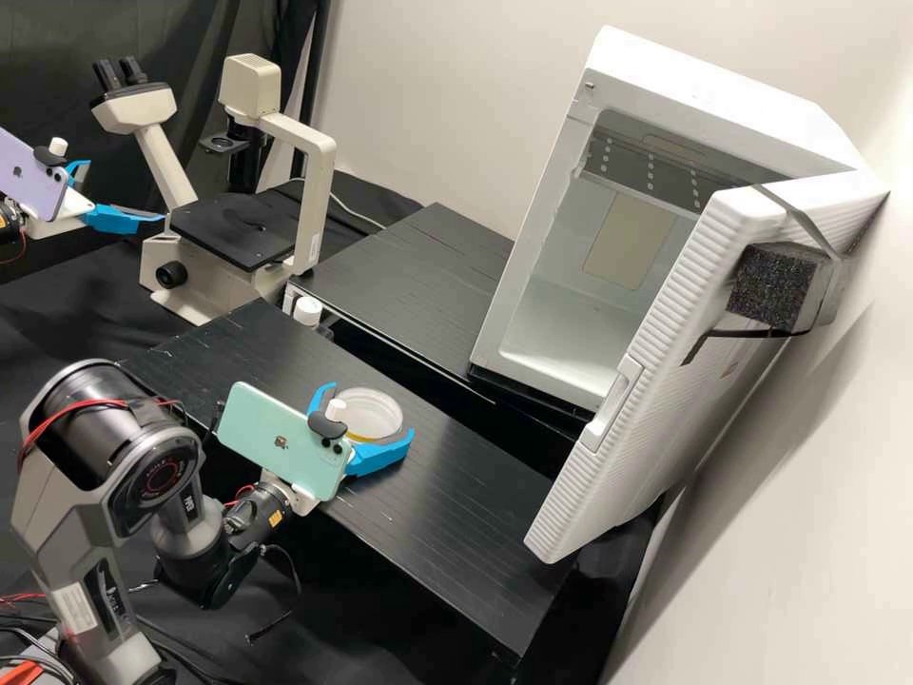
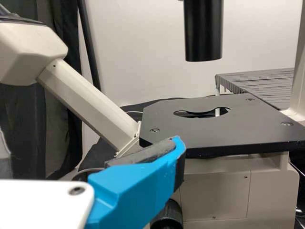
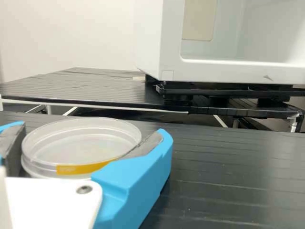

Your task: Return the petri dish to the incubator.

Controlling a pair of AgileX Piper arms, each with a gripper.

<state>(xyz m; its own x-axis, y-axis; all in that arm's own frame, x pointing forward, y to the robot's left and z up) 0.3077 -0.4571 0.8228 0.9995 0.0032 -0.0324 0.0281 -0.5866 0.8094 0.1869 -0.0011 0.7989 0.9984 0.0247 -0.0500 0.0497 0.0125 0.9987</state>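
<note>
The round, clear petri dish with a yellow strip on its side sits level between the fingers of my right gripper, low over the front black bench. In the right wrist view, the pads of the right gripper press the dish from two opposite sides. The white incubator stands at the back right, its door swung open; its lower front edge is ahead of the dish in the right wrist view. My left gripper stands open and empty beside the microscope.
The microscope with its black stage is at the back left. A gap separates the front bench from the rear bench under the incubator. The open door juts forward over the front bench's right end.
</note>
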